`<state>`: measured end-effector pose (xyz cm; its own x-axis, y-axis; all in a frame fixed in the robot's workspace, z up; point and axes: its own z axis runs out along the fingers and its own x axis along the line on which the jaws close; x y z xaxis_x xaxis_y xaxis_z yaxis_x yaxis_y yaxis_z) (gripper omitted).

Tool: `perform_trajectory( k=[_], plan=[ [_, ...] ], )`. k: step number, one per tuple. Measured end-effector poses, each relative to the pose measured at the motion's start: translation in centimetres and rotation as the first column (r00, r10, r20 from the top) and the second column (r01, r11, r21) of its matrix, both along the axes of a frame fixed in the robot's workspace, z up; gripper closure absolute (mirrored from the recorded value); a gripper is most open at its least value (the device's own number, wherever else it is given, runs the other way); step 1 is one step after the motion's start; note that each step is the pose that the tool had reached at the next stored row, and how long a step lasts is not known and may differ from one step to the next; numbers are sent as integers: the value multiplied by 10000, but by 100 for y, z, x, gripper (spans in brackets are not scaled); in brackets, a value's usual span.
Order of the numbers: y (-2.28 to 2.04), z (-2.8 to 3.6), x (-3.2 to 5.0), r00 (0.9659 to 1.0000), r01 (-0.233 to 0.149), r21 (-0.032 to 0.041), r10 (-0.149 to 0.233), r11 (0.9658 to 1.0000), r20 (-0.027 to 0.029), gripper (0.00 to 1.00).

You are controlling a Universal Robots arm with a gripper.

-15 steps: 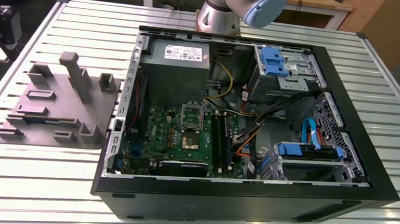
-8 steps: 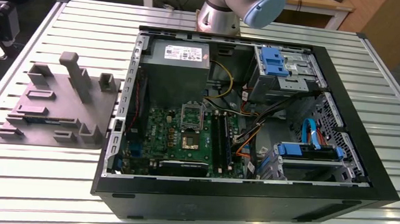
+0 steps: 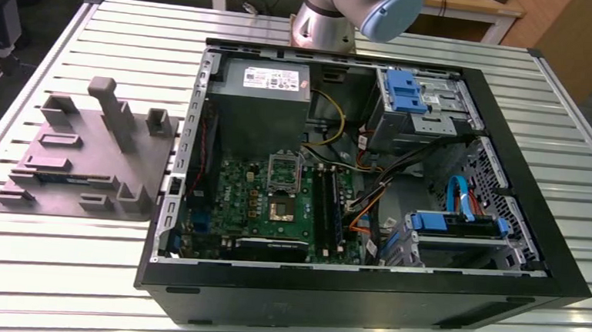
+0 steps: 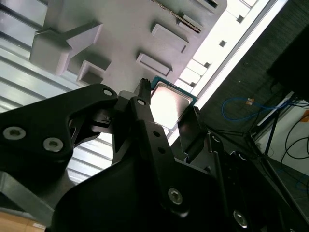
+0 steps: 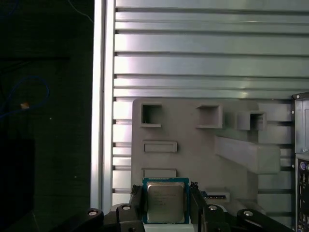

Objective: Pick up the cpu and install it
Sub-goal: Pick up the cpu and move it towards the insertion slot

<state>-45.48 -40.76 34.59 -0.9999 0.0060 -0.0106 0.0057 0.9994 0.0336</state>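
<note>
Closest in, in both wrist views, the gripper (image 4: 166, 108) is clamping the cpu (image 5: 165, 203). Its two dark fingers (image 5: 197, 199) are pressing on opposite edges of the chip, which is sitting level between them with its silvery top facing the cameras. Judging by how large it looks against what lies beyond, it is hanging well above the grey moulded tray (image 5: 193, 145) and is not resting in any pocket. Under the tray the slatted metal table (image 3: 63, 275) is running out to its edge.

In the exterior view the tray is lying at nine o'clock of the open computer case (image 3: 370, 298), just beside its wall. Inside, the motherboard (image 3: 262, 210) is filling the seven o'clock part of the case. The socket (image 3: 279, 208) in its middle is showing a dark centre, so the install is not yet done. Cables (image 3: 377, 190) are trailing at the socket's three o'clock, and a grey box (image 3: 264, 94) is standing at its twelve. Farthest off, the arm (image 3: 331, 18) is rising at twelve o'clock of the case.

As I judge it, the fingers are catching only thin rims, so a jolt could be twisting the chip or shaking it loose. A chip arriving turned or tilted would be seating askew and harming the socket's contacts. A low path could be snagging the fingers on the case wall or those cables
</note>
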Motion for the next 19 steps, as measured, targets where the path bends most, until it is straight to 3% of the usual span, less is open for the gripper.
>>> perform_trajectory(
  k=[19],
  plan=[
    [0, 250, 0, 10000, 0, 0, 0, 10000, 0, 53]
  ],
)
